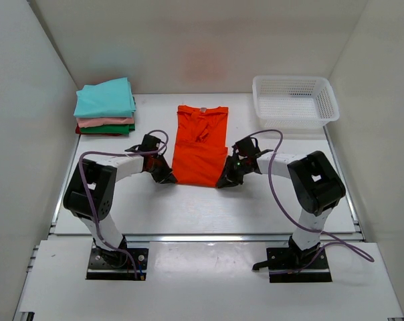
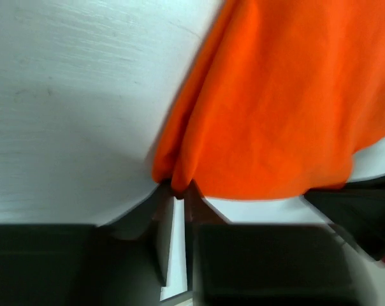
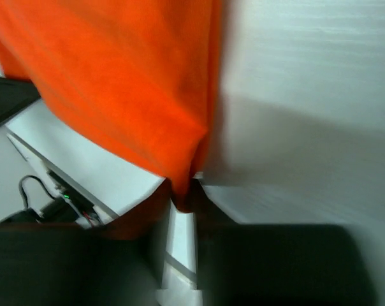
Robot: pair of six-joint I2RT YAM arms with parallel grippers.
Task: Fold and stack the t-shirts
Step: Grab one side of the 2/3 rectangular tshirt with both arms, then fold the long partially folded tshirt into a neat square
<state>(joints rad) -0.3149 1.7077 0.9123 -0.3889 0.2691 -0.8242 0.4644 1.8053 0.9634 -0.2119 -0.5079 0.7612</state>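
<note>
A bright orange-red t-shirt lies lengthwise in the middle of the table, sleeves folded in, collar at the far end. My left gripper is shut on its near left corner; the left wrist view shows the cloth pinched between the fingertips. My right gripper is shut on its near right corner, with the cloth pinched in the right wrist view. A stack of folded t-shirts, teal on top, then pink, green and dark red, sits at the far left.
A white plastic mesh basket stands at the far right of the table. White walls close in the left, back and right sides. The arm bases are at the near edge.
</note>
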